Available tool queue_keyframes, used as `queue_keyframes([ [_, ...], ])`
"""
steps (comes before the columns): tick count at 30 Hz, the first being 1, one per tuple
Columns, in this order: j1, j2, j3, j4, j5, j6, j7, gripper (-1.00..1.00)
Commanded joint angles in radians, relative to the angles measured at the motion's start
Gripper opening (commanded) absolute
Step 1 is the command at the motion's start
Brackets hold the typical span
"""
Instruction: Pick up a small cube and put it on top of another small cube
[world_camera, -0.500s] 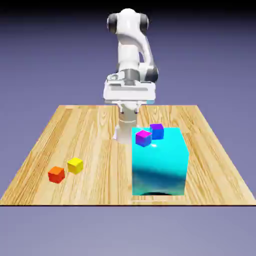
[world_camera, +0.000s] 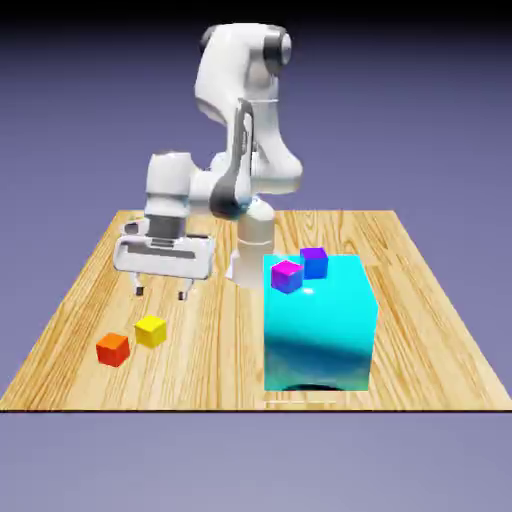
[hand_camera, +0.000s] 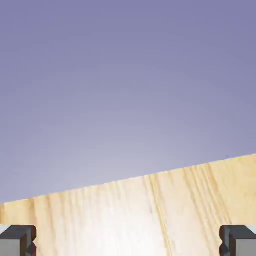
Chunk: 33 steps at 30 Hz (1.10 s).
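A white robot arm holds its pincer (world_camera: 160, 291) above the wooden surface (world_camera: 80, 300), jaws spread wide and gripping nothing. The small red-orange cube (world_camera: 113, 349) sits on the surface on the near side of the pincer, toward the exterior view's left, clear of both fingers. A yellow cube (world_camera: 151, 330) rests just beside the red-orange cube, on its right in the exterior view and slightly farther back, apart from it. Well to the right of the red-orange cube stands a large cyan block (world_camera: 320, 330), which carries a magenta cube (world_camera: 287, 275) and a blue cube (world_camera: 314, 262) on its top. In the hand view, the two grey fingertips (hand_camera: 18, 240) sit at opposite bottom corners with only bare wood grain between them, and the blue-violet backdrop (hand_camera: 125, 75) fills the frame above the surface's edge.
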Motion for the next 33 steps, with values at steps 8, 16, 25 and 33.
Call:
queue_keyframes([
  [8, -0.128, 0.278, -0.096, 0.114, 0.142, -0.062, -0.212, 0.0],
  [16, -0.277, 0.48, 0.086, 0.196, 0.287, 0.07, -0.337, -1.0],
  [25, -0.084, 0.228, -0.048, 0.14, 0.134, -0.145, -0.188, -1.0],
  [33, 0.057, -0.062, 0.119, 0.103, 0.041, -0.385, 0.087, -1.0],
])
